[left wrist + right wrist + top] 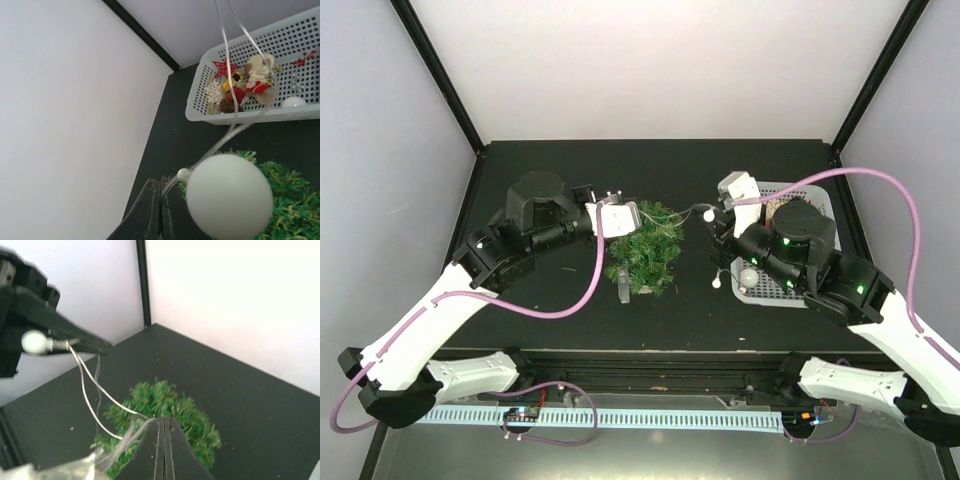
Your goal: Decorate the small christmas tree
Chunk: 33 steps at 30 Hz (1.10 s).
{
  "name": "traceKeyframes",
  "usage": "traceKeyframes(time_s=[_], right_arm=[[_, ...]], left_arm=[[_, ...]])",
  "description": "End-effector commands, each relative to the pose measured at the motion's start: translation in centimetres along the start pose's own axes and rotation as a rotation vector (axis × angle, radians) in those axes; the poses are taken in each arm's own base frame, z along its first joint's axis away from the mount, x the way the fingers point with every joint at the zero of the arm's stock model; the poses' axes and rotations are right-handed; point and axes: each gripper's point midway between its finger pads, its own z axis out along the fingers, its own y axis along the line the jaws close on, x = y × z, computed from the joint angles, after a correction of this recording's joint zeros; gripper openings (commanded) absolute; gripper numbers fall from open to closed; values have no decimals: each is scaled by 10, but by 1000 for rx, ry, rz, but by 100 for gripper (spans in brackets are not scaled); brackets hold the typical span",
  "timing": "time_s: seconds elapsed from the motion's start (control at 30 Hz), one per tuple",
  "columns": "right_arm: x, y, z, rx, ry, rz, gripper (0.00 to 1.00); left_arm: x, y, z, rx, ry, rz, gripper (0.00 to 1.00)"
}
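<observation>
Pinching one clear wire (220, 144), left fingers (147, 210) and right fingers (150, 450) closed.

Basket (815, 192): mostly under the right arm from above; right end cut off in the left wrist view.
White ball (229, 196): out of focus, clipped at the bottom edge, masking part of the small christmas tree (295, 200).
Left gripper (161, 186): fingers clipped below; pinching cap or cord (227, 60), cannot tell.
Right gripper (164, 422): finger bases clipped below, covering the tree's near side.
Pale shape (55, 471): blurred, unidentified.
</observation>
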Motion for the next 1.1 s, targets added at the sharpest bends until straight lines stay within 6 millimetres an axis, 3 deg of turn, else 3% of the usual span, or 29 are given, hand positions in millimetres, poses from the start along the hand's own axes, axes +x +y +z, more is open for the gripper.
traceKeyframes(time_s=[0.0,0.13,0.33,0.6,0.77,1.07], right_arm=[[-39,-17,-6,93,-89,-18,1],[-61,-22,4,113,-103,-26,1],[-67,-30,28,129,-82,-26,1],[-79,-38,41,132,-93,-25,1],[-80,-43,46,137,-89,-22,1],[-60,-58,62,145,-51,5,1]], left_arm=[[-2,14,4,-44,-38,-48,2],[10,17,11,-54,-31,-81,1],[31,20,22,-67,-17,-141,2],[57,40,34,-112,-4,-260,2],[69,43,44,-102,8,-315,4],[87,47,59,-85,49,-398,5]])
